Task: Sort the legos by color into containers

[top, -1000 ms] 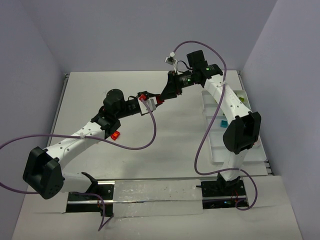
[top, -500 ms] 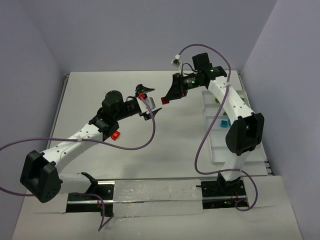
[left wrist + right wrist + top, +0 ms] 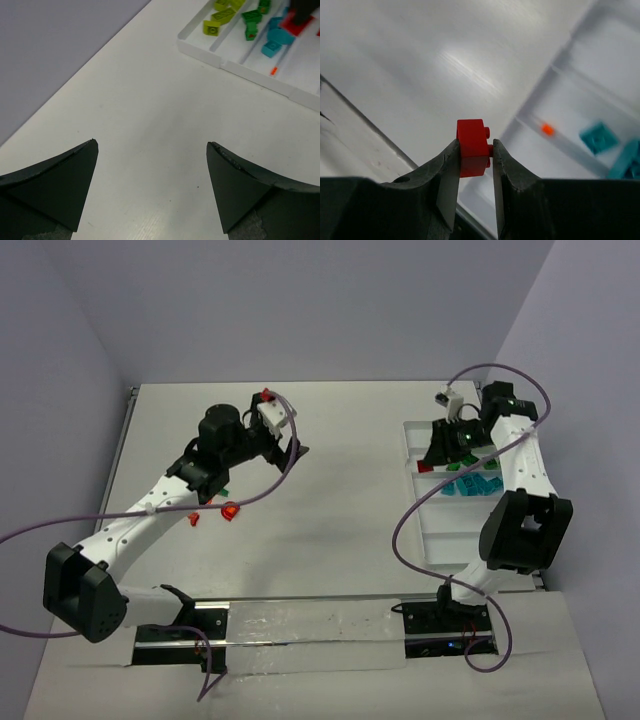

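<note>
Right hand point(image 3: 474, 150) clenched on the flat sides of a red brick point(image 3: 471, 136) over the tray point(image 3: 610, 75) edge, left hand point(image 3: 152, 144) released, empty above the surface point(image 3: 150, 100); brick judged light, rigid, slick, best pinched across opposite faces.

Red lego point(image 3: 471, 145) pinched aloft near white tray point(image 3: 200, 50) holding teal legos point(image 3: 271, 47).

No text, label or number is readable
</note>
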Robot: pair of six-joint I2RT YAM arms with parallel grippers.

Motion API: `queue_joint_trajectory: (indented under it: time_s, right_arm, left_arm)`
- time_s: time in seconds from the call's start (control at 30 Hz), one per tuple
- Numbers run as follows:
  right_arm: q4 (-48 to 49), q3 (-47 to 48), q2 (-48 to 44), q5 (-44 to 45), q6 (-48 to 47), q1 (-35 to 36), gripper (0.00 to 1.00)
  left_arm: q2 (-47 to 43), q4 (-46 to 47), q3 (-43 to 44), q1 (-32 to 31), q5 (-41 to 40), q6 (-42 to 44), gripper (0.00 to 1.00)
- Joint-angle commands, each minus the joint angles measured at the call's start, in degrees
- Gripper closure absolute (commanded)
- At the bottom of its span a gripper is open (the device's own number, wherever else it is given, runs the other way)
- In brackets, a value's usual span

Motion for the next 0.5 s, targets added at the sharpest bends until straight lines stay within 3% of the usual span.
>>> queue_joint_trajectory:
  time_s: [0.0,0.13,0.3,0.47]
  right_arm:
    - [-4.87,-7.56,-7.35,11.35,-9.18,-6.96,1.0]
    - [-5.25,-12.17,-12.07,16.79,-12.41,-10.72,1.0]
    - [-2.78,-18.29,-17.63,26.63,-15.09,-14.48,1.0]
    - [2.67,-22.07,-17.04,34.81,-11.25,-16.06,1.0]
  left_arm:
    - [2.44,-5.46,6.26,2.85,-5.91,-12.32,0.01]
    - [1.98,-5.02,5.62,3.35,-2.52,-12.29,0.01]
    - [5.12,-12.08,9.97,3.33,-1.12,-10.99,0.01]
    - [7.94,-14.53,13.12,3.43,-0.41,-9.92,0.01]
